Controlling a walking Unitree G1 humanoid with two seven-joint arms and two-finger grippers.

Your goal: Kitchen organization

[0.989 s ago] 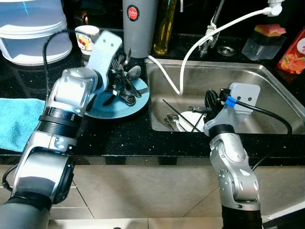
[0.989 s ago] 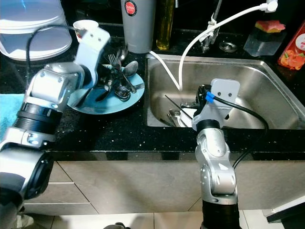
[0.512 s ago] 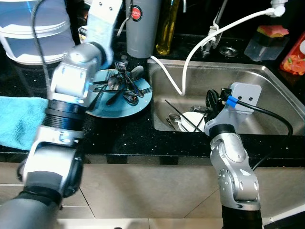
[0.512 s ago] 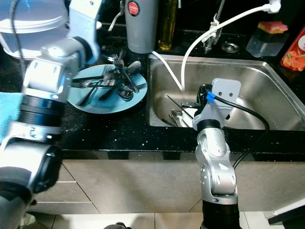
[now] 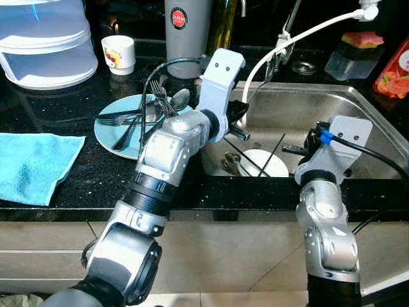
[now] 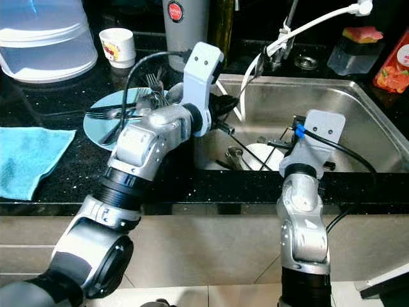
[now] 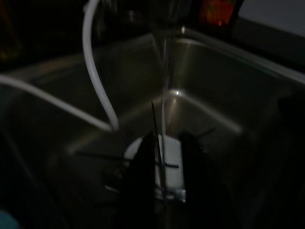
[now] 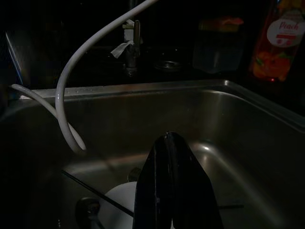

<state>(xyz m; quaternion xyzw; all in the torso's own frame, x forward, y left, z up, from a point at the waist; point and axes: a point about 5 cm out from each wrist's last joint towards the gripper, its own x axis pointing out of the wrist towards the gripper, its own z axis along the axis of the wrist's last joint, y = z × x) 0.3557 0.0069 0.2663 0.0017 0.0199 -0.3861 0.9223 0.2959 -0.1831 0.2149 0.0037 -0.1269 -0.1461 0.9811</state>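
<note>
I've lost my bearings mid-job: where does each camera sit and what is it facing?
Eye views: on the head, looking down at the counter, blue plate and sink; both silver arms show.
Left wrist view: on the left arm, looking into the sink along its dark fingers.
Right wrist view: likewise along its shut fingers.
All share the white hose and white dish.

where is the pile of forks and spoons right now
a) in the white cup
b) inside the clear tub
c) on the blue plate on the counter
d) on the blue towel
c, the forks and spoons lie heaped on the blue plate on the black counter, left of the sink.
</note>
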